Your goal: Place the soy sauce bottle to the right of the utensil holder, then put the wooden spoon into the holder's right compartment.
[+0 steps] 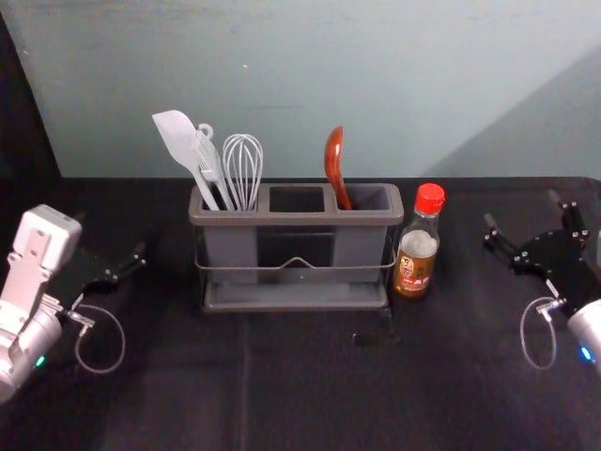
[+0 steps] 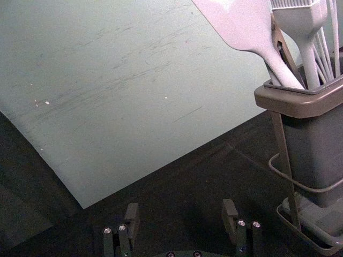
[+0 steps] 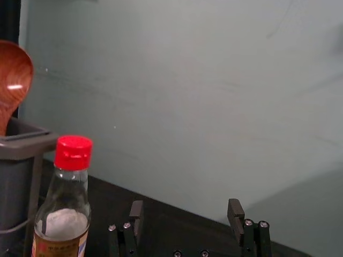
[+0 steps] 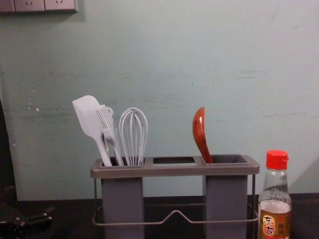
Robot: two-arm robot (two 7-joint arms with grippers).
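With the utensil holder (image 1: 296, 218) as the clock's centre in the head view and twelve toward the wall (image 1: 376, 75), the soy sauce bottle (image 1: 416, 256) stands upright at three o'clock, close beside the holder; whether they touch, I cannot tell. The wooden spoon (image 1: 334, 158) is in the holder's right compartment, bowl up, its top leaning toward eleven o'clock. The right gripper (image 1: 521, 209) is between two and three o'clock, well out past the bottle, its fingers spread wide with nothing between them. The bottle stands in the way, between that gripper and the holder's right end. The left gripper (image 1: 111, 235) is out at nine o'clock, also spread wide and holding nothing. Near it, the left compartment is crowded: a white spatula (image 1: 177, 136) leans toward eleven, a white slotted utensil (image 1: 208, 160) leans close beside it, and a whisk (image 1: 243, 164) stands nearly upright. A wire rail (image 1: 244, 268) runs across the holder's six o'clock side, above its base tray (image 1: 296, 299). In the chest view a socket panel (image 4: 37, 5) sits high on the wall, toward ten o'clock.
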